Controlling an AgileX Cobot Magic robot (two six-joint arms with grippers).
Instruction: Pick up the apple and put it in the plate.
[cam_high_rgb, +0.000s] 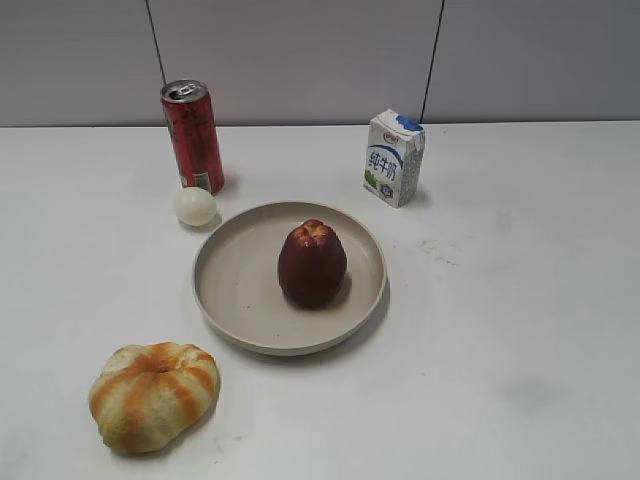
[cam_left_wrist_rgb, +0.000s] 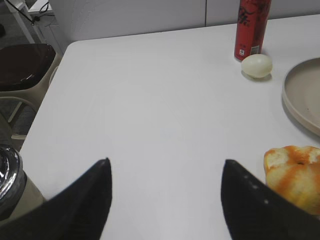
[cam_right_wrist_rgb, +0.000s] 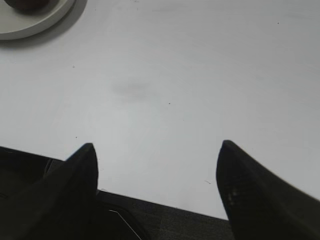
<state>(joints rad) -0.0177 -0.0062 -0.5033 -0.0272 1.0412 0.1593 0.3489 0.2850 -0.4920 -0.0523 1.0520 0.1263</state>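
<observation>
A wide white matte table fills the scene, backed by a pale grey panelled wall.

Near its middle sits the large round beige shallow plate with a raised rim, the widest thing on the surface. The dark red apple, tall with a lumpy crown and yellowish patches, stands upright inside the plate, slightly right of the plate's centre and free of any gripper. Judging from this, the placing is done and nothing of the task appears to be left beyond the arms resting clear.

In front of the plate to the left lies an orange-striped, pumpkin-shaped bun, apart from the rim. Behind the plate to the left stands a tall red drink can, and just in front of it a small pale round ball, close to the plate's rim. Behind the plate to the right stands a small white and blue milk carton.

Neither arm shows in the exterior view. In the left wrist view the left gripper has its dark fingers spread wide with nothing between them, over bare table near the bun. In the right wrist view the right gripper is likewise spread wide and holds nothing, at the table's near edge, well apart from the plate.
</observation>
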